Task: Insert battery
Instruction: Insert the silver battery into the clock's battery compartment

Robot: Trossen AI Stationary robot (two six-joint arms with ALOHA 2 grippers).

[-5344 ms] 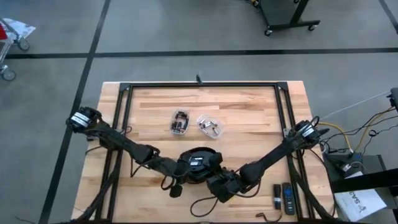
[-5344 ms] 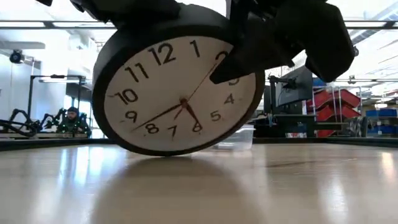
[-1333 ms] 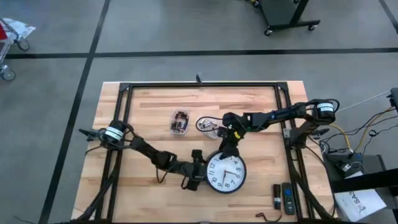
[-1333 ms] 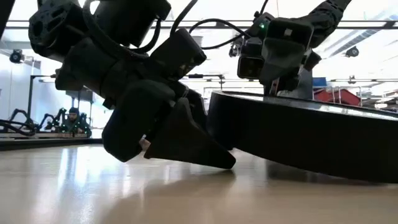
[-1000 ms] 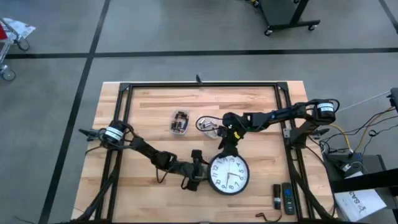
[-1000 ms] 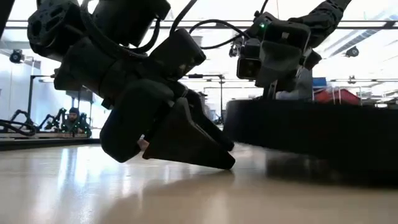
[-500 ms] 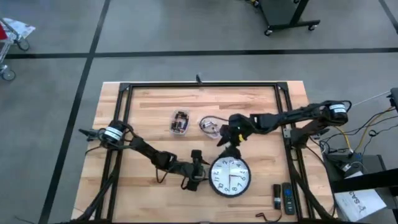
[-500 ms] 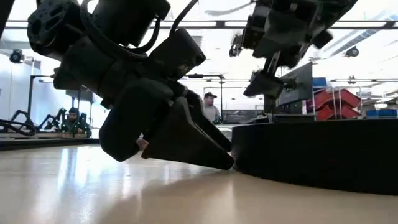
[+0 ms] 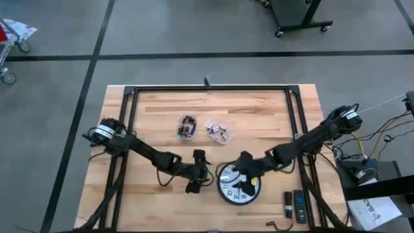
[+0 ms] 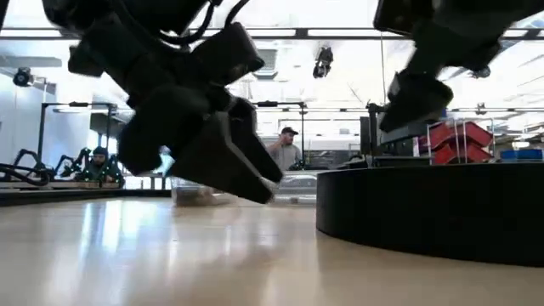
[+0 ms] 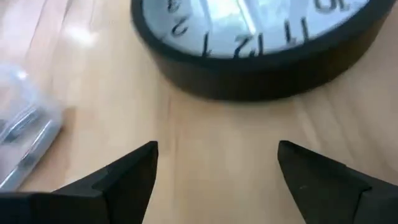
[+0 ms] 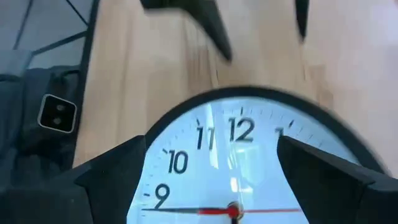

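- The wall clock (image 9: pixel 238 183) is lying face up on the wooden tabletop (image 9: pixel 162 139), near its front edge, with white dial and black numerals showing; its battery compartment would be on the hidden back, so I cannot tell whether a battery is in it.
- The right gripper (image 9: pixel 244 169) is hovering directly over the clock face, its jaws spread wide and holding nothing; the right wrist view is looking down between them at the 9 to 12 part of the dial.
- The left gripper (image 9: pixel 200 176) is sitting just beside the clock's rim, on its left side, apart from it; its jaws are also standing wide and empty, as the left wrist view shows with bare wood between them.
- To the right of the clock, near the front edge, two dark remote controls (image 9: pixel 293 204) are lying side by side.
- Farther back, around mid-table, a clear plastic container (image 9: pixel 218 131) with metallic pieces inside, possibly batteries, is lying well apart from the clock, and a small clear container (image 9: pixel 187 127) with dark contents is lying just left of it.
- Beyond the table, the low view is showing a person (image 10: pixel 283 146) standing in the room.
- Judging by the clock set dial-up and both grippers empty, the insertion looks either finished or not being worked right now.
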